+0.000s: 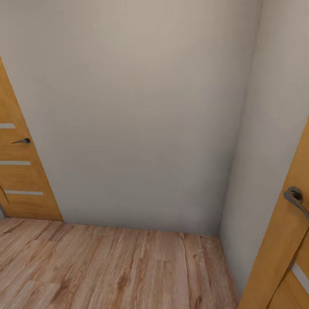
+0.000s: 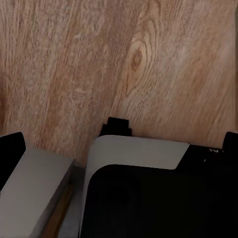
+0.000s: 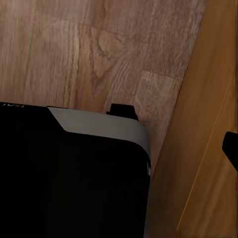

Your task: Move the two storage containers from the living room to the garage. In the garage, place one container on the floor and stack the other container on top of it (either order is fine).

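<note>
Corner of two plain walls (image 1: 139,105) ahead; wood plank floor (image 1: 110,273) open between left door (image 1: 12,147) and right door (image 1: 293,238). Pincer states: both look open.

— Where is the left gripper (image 2: 121,144)?

— Above the robot's base (image 2: 148,198), pointing down past its edge. One dark fingertip (image 2: 12,148) sits off one corner of the base, the other (image 2: 231,141) by the middle of its front edge. They stand well apart, with nothing between them.

— And the right gripper (image 3: 231,148)?

— Also aimed down beside the base, on its other flank. A single dark fingertip shows just off the base's rounded corner. Its partner is lost against the black base, but the jaws look open.

— The arms themselves?

— Both are tucked low and close to the base. The links and wrists are not visible.
</note>
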